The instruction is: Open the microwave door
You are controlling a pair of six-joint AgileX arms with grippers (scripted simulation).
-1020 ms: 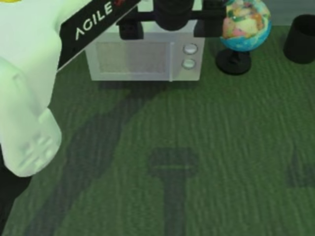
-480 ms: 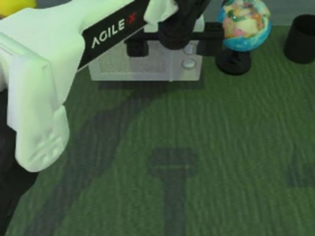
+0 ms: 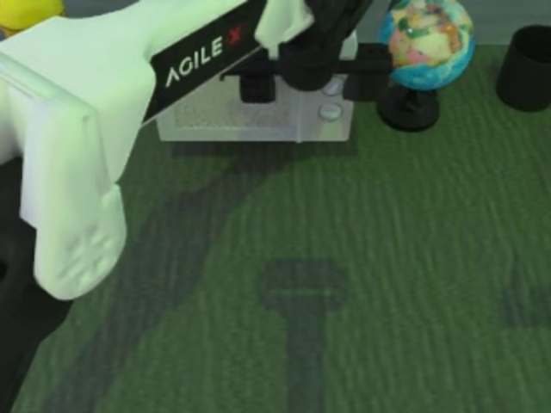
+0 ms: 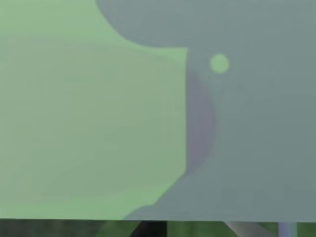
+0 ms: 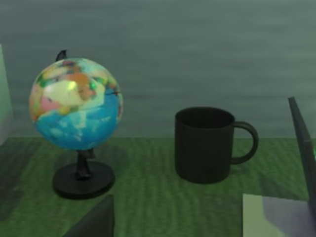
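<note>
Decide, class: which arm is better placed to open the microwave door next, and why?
Left, most likely. Its pincer hangs right at the microwave door on the microwave; the right arm does not show in the top view, and its wrist view faces a globe and mug.

Top view: overhead, looking down on green table (image 3: 362, 258). Left wrist view: pressed close against pale surface. Right wrist view: low, level; shares globe (image 5: 75, 104) and mug (image 5: 205, 144) with top.

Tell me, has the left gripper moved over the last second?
Yes. Against the unmoving microwave, the left gripper has slid toward the top view's right and bottom, still over both the door window and the knob panel.
</note>
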